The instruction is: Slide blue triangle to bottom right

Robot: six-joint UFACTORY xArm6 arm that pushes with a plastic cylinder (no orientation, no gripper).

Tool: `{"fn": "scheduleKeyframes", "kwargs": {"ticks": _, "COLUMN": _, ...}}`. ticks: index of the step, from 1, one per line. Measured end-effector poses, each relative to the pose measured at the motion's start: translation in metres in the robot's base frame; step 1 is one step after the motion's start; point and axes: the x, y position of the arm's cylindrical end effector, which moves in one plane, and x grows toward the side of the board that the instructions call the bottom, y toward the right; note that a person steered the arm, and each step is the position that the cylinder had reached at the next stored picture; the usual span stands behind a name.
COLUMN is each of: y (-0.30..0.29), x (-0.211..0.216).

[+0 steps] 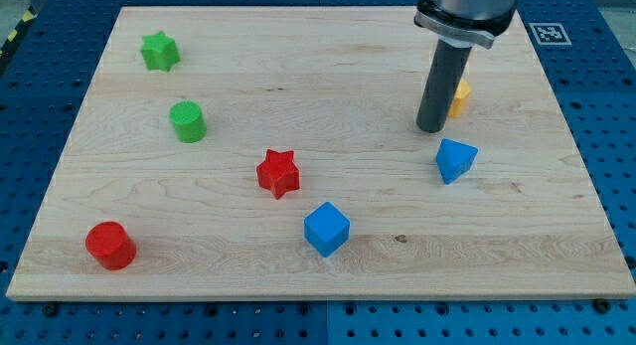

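The blue triangle [455, 160] lies on the wooden board [517, 236] at the view's right, about mid-height. My tip [430, 129] rests on the board just above and slightly left of the blue triangle, with a small gap between them. The dark rod rises from the tip to the arm's head at the view's top. A yellow block [460, 97] is partly hidden behind the rod on its right side; its shape cannot be made out.
A blue cube [326, 229] sits below centre. A red star [278, 173] is at centre left. A red cylinder [109, 246] is at bottom left. A green cylinder [187, 121] and a green star [159, 52] are at the upper left.
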Motion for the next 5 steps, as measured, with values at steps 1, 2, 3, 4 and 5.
{"fn": "scheduleKeyframes", "kwargs": {"ticks": 1, "y": -0.016, "x": 0.001}}
{"fn": "scheduleKeyframes", "kwargs": {"ticks": 2, "y": -0.015, "x": 0.011}}
{"fn": "scheduleKeyframes", "kwargs": {"ticks": 3, "y": 0.0, "x": 0.032}}
{"fn": "scheduleKeyframes", "kwargs": {"ticks": 4, "y": 0.019, "x": 0.041}}
{"fn": "scheduleKeyframes", "kwargs": {"ticks": 5, "y": 0.028, "x": 0.073}}
